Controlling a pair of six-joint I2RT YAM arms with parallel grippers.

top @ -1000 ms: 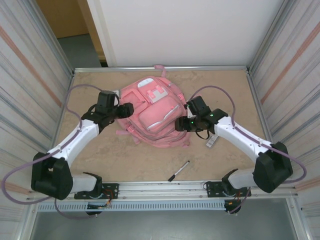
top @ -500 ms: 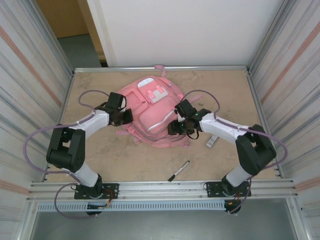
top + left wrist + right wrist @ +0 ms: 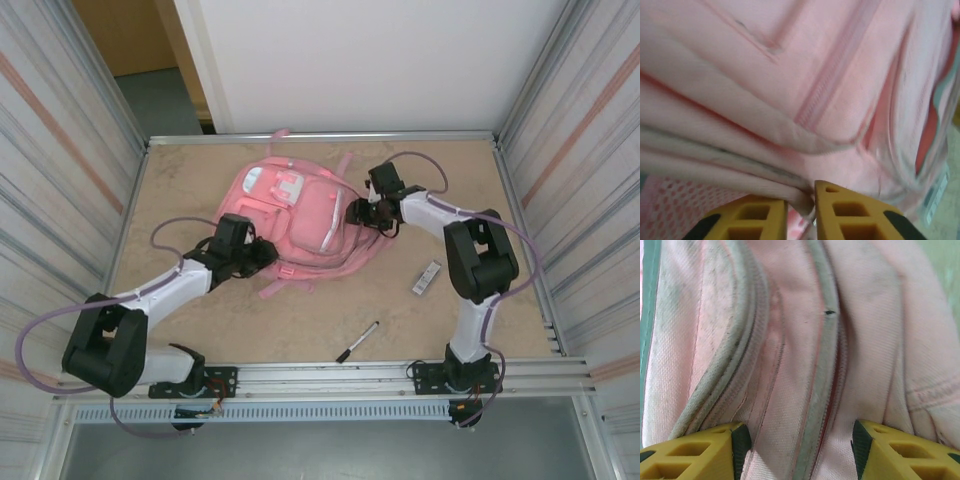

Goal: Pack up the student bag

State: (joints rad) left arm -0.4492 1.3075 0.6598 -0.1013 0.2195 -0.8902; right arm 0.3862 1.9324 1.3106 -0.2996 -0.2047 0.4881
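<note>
although both arms are at the student bag point(image 3: 300, 215), lying front-up in the table's point(image 3: 200, 325) far half, packing looks unstarted: pen point(image 3: 357, 341) and small grey item point(image 3: 427, 277) lie loose outside it. left gripper point(image 3: 814, 192) nearly together, pinching a fabric fold; right gripper point(image 3: 796, 432) set wide, open over a thick seam.

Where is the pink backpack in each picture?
Top external: bag mid-table, toward the far side.
Left wrist: bag close up, above the left gripper.
Right wrist: bag close up, between the right gripper fingers.
Shared landmark: its pale trim.
</note>
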